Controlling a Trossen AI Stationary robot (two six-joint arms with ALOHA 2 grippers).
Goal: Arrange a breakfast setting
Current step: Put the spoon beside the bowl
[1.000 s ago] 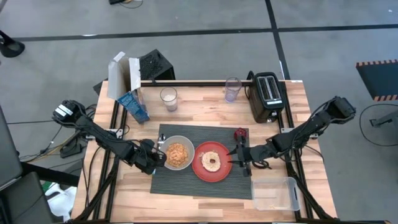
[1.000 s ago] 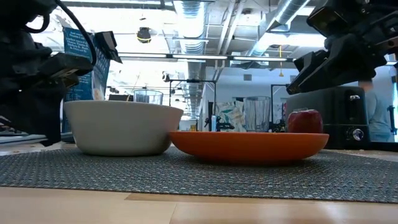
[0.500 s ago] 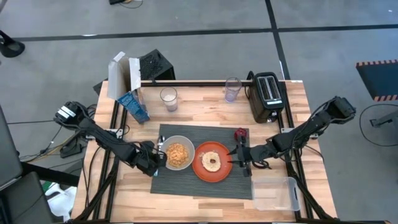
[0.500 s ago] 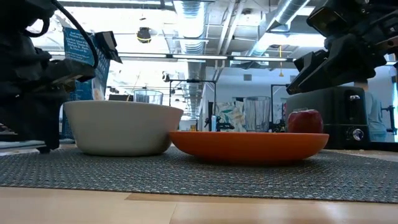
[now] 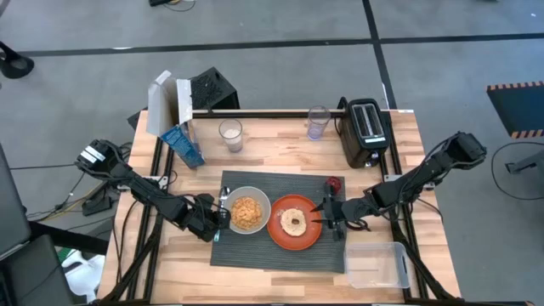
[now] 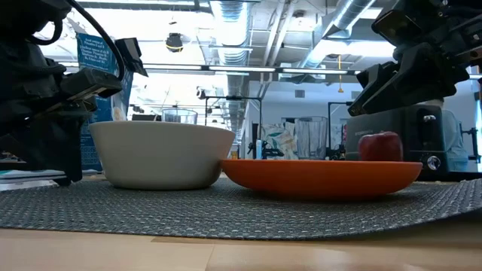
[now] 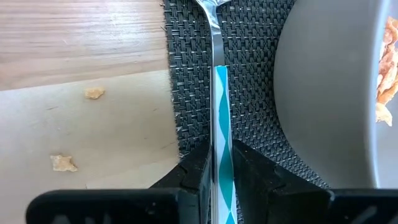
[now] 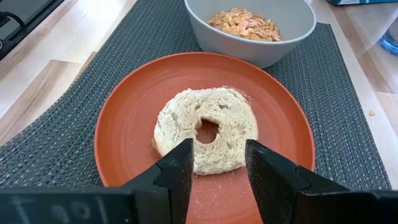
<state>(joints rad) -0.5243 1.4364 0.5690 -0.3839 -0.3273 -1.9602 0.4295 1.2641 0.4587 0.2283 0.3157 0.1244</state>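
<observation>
Left gripper [image 7: 222,171] pinches the spoon [image 7: 216,43] beside the bowl [image 5: 247,212] (on the placemat [image 5: 255,252]). Next, release it. Right gripper [image 8: 216,163] hovers parted, empty, over the plate [image 8: 124,124].

Floor [image 5: 280,25]: grey concrete, crossed by dark tape lines; striped hazard mat [image 5: 517,106] at right edge. Counter [image 5: 280,140]: pale wood planks, black metal frame. Ceiling [image 6: 248,30]: exposed ducts and pipes, long strip lights, bright. Far room: black metal racks [image 6: 226,113], pale walls. One person [image 6: 456,147] in a light shirt, standing at far right.
</observation>
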